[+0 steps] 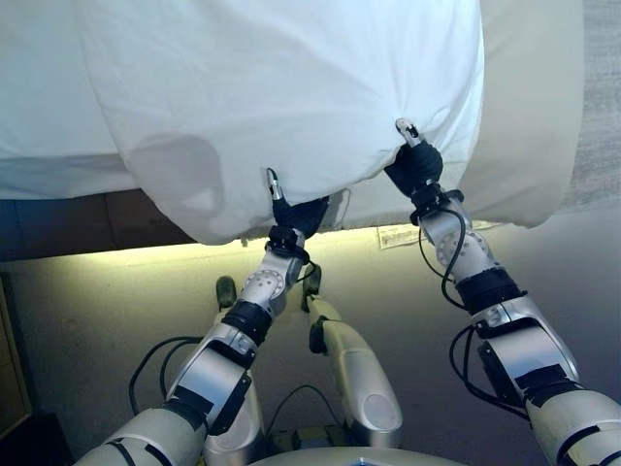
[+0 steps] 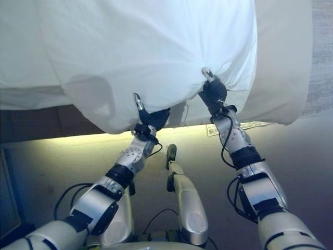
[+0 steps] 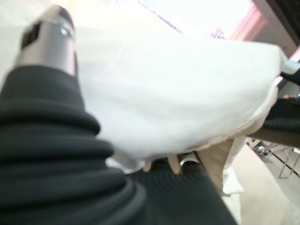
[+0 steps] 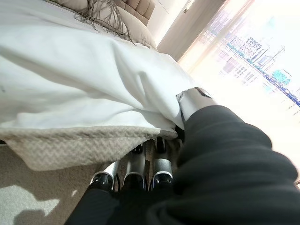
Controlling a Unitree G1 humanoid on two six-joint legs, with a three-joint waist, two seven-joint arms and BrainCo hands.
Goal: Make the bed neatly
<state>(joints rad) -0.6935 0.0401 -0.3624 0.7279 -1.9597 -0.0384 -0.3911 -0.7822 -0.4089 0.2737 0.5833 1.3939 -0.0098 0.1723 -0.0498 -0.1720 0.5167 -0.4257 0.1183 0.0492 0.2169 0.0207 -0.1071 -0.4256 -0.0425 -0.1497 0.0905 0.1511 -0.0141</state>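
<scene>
A white duvet (image 1: pixel 281 87) lies across the bed and hangs over its near edge. My left hand (image 1: pixel 299 216) is open at the duvet's lower hem, thumb up against the cloth. My right hand (image 1: pixel 415 167) is shut on the hem further right and a little higher. In the right wrist view the fingers (image 4: pixel 136 168) curl beneath the duvet (image 4: pixel 70 79) and the thumb (image 4: pixel 192 101) presses on top. A beige woven cover (image 4: pixel 79 145) lies under the duvet. In the left wrist view the white cloth (image 3: pixel 178 93) drapes over the hand.
A beige bedspread (image 1: pixel 529 126) hangs down the bed at the right. A dark bed base (image 1: pixel 87 223) stands above a lit strip of carpet (image 1: pixel 116 291). A fringed cushion (image 4: pixel 101 18) lies at the bed's head. A wooden piece (image 1: pixel 10 379) stands at the lower left.
</scene>
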